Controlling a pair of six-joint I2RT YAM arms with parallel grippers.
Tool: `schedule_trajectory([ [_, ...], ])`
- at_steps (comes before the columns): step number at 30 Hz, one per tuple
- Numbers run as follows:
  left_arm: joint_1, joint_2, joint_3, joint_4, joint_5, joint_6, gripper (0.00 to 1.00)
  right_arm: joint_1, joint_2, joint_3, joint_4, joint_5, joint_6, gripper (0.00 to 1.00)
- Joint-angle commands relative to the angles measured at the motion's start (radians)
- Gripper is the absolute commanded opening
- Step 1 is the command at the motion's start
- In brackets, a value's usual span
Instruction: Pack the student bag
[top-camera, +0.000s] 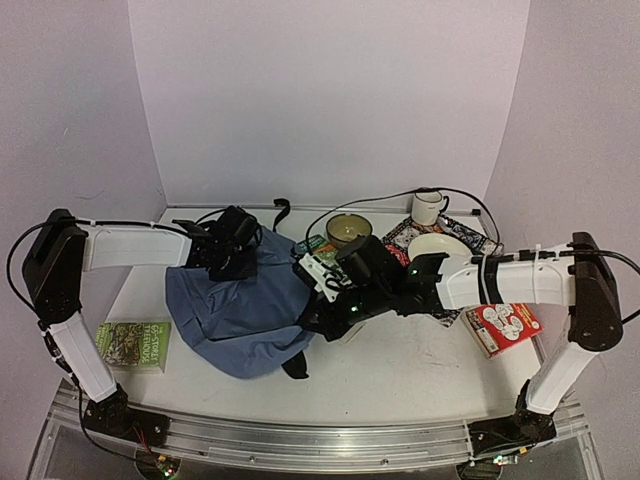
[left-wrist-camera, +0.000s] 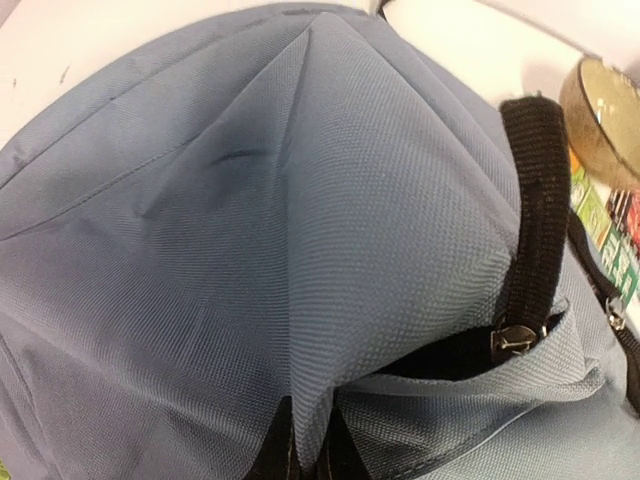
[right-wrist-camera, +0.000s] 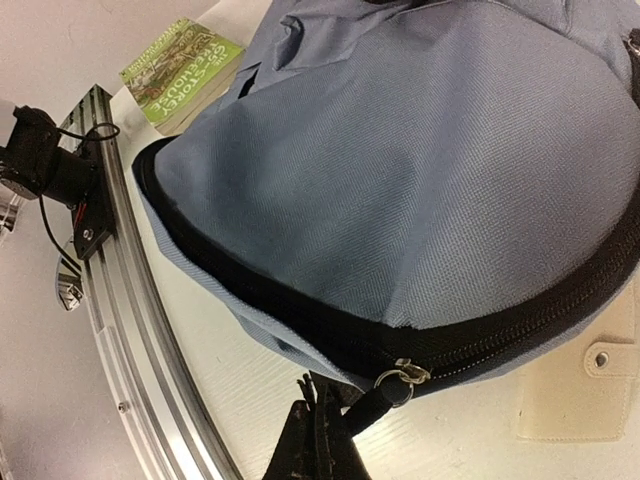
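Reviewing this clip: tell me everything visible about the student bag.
The student bag is slate-blue woven fabric with black zips and straps, lying bulged on the white table. The left gripper pinches a fold of its cloth into a ridge; the right gripper is shut on its black zip pull.

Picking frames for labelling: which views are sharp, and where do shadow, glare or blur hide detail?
Top view: even light, soft overall, dark parts over the bag hard to separate. Left wrist: weave crisp, shadowed crease, bowl at the edge softer. Right wrist: zip sharp, metal rail glary, bottom edge dark.
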Motion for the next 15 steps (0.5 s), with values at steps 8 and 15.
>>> schedule_trajectory([
  [8,0.027,-0.052,0.036,0.109,0.017,-0.052,0.04,0.046,0.043,0.034,0.072,0.015,0.076,0.0],
  [15,0.024,-0.185,-0.094,0.126,0.125,0.024,0.39,0.046,0.081,0.029,0.058,0.129,0.138,0.12],
])
